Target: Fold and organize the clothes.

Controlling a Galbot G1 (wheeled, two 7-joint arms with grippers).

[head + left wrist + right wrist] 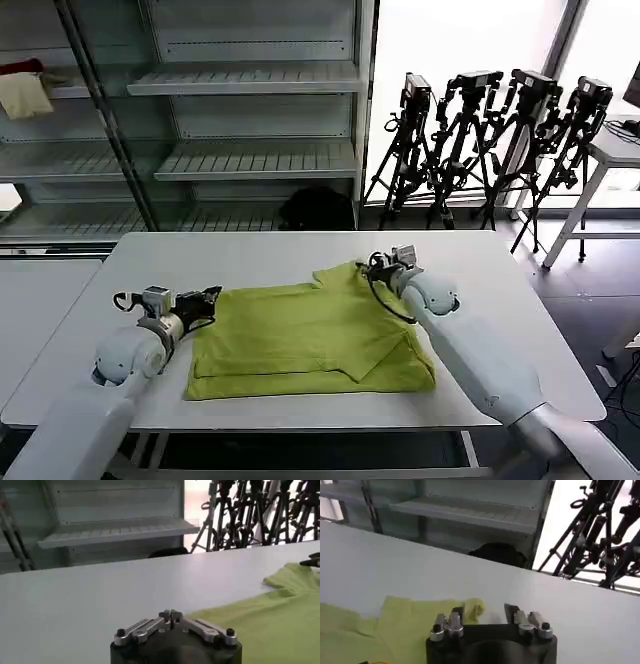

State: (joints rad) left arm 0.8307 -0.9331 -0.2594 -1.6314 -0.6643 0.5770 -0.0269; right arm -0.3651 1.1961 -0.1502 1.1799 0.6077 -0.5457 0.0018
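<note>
— Fingers? Right gripper (372,266) parted, holding nothing, at far right corner of T-shirt (310,340). Left gripper (207,296) pressed together, holding T-shirt's far left corner.

— Counts, big to small?

— One white table (260,255). One lime-green T-shirt, partly folded, mid-table. Two grippers.

Lime-green T-shirt (300,335) lies flat on white table, near middle, partly folded; right side turned over toward centre, making diagonal flap edge; one sleeve or corner sticks out at far right end; front edge lies parallel to near table edge; no print visible
</note>
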